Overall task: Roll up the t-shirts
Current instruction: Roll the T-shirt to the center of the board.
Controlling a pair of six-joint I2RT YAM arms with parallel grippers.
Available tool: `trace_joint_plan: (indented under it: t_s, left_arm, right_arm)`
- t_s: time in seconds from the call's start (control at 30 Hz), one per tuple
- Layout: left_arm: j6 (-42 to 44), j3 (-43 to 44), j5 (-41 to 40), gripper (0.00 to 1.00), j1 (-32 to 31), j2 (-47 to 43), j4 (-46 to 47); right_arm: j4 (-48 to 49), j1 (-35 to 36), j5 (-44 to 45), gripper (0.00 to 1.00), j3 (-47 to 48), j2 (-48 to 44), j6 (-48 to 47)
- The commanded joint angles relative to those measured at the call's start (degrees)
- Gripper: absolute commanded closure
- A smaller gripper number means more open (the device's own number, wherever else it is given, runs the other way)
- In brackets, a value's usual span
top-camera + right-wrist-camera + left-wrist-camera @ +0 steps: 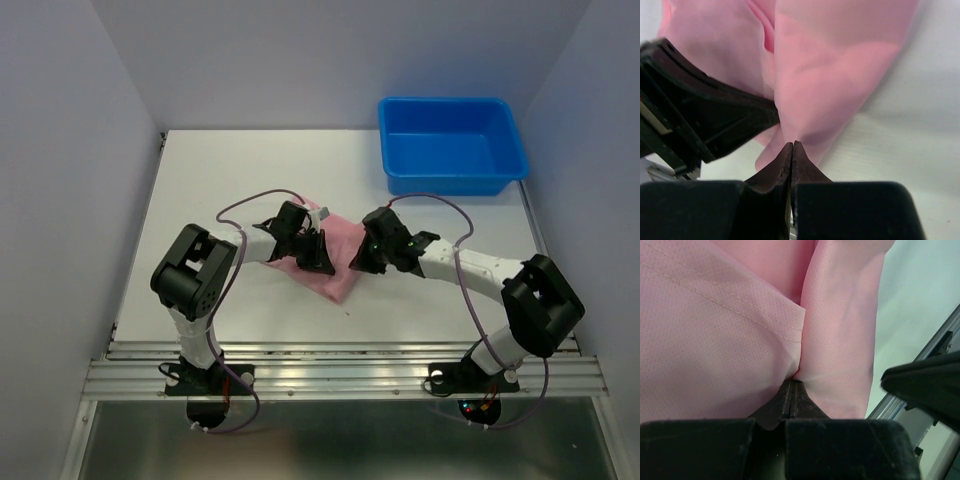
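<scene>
Left gripper [792, 385] has its jaws pressed together, and the pink shirt [335, 275] puckers right into the tips, so it's pinching a fold of fabric. The shirt lies bunched on the white table [250, 170], about mid-table, right between the two arms. The right gripper [792, 146] is squeezed together too, with its tips up against the shirt's edge, but I honestly can't tell if any cloth is caught in there. The blue bin [452, 183] sits at the far right corner, well apart from the shirt.
</scene>
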Motion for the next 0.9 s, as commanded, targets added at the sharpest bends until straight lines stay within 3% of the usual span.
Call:
trace_joint_plan:
  t_s: [0.0, 0.33, 0.4, 0.43, 0.5, 0.6, 0.67, 0.7, 0.73, 0.77, 0.87]
  left_arm:
    - [0.0, 1.5, -0.6, 1.0, 0.0, 0.2, 0.2]
    - [1.0, 2.4, -1.0, 0.98, 0.0, -6.1, -3.5]
    - [2.0, 3.4, -2.0, 0.83, 0.1, -8.1, -4.8]
    - [2.4, 3.6, -3.4, 0.66, 0.1, -10.0, -7.5]
    - [3.3, 4.2, -5.3, 0.55, 0.0, -12.6, -10.1]
    - [3.5, 3.7, -6.5, 0.51, 0.1, -15.7, -11.8]
    - [3.3, 2.9, -6.6, 0.57, 0.1, -16.9, -12.0]
    - [3.1, 1.9, -6.3, 0.68, 0.0, -17.6, -11.9]
    - [2.7, 1.3, -5.0, 0.95, 0.0, -18.4, -11.7]
    - [2.5, 0.0, -4.3, 1.0, -0.1, -18.6, -11.4]
    - [1.0, -3.6, -1.1, 1.0, -0.2, -19.3, -8.5]
  right_arm:
    - [2.7, 3.1, -0.9, 0.99, -1.7, 0.1, 2.1]
    - [5.4, 4.6, 2.2, 0.99, 3.5, 10.3, 2.5]
    - [4.9, 4.6, 2.5, 0.99, 4.5, 11.7, 2.4]
    - [4.6, 4.6, 2.7, 0.99, 4.9, 12.6, 2.6]
    - [4.7, 4.6, 3.0, 0.99, 4.8, 13.1, 3.1]
    - [4.6, 4.6, 3.4, 0.99, 4.6, 12.8, 3.5]
    - [4.3, 4.6, 3.7, 0.99, 4.4, 12.3, 3.4]
    - [4.2, 4.6, 3.8, 0.99, 4.4, 12.0, 3.5]
    - [4.2, 4.6, 4.0, 0.99, 4.3, 11.8, 3.5]
    - [4.0, 4.6, 4.1, 0.99, 4.3, 11.6, 3.5]
    - [3.7, 4.6, 4.1, 0.99, 4.4, 11.2, 3.6]
